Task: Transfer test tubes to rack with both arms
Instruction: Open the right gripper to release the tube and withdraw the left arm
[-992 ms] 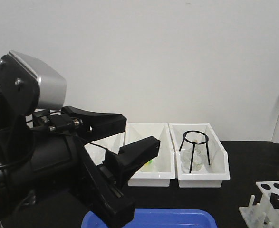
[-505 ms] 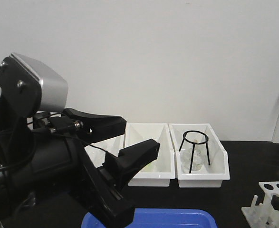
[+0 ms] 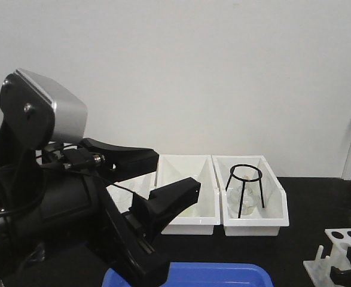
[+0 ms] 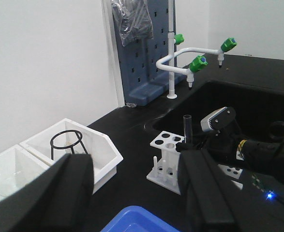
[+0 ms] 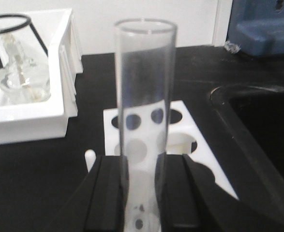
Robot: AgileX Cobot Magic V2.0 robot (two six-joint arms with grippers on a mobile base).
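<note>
A clear test tube (image 5: 144, 87) stands upright between my right gripper's fingers (image 5: 108, 193), and the gripper (image 5: 144, 166) is shut on it. It hangs just above the near edge of the white rack (image 5: 183, 140), whose round holes show behind it. In the left wrist view the same tube (image 4: 187, 128) stands at the rack (image 4: 167, 145) with the right arm (image 4: 243, 147) behind it. My left gripper (image 4: 137, 162) is open and holds nothing. From the front it (image 3: 175, 172) hovers at the left, and the rack (image 3: 342, 239) sits at the lower right.
White bins (image 3: 187, 191) line the back; one holds a black wire tripod (image 3: 246, 179) and a glass flask (image 5: 18, 77). A blue tray (image 3: 187, 276) lies at the front edge. A black sink (image 4: 238, 104) with a white faucet (image 4: 190, 60) lies behind the rack.
The right gripper's dark shape by the rack has sunk toward the bottom right corner of the front view. The left arm has stayed in place, still open.
</note>
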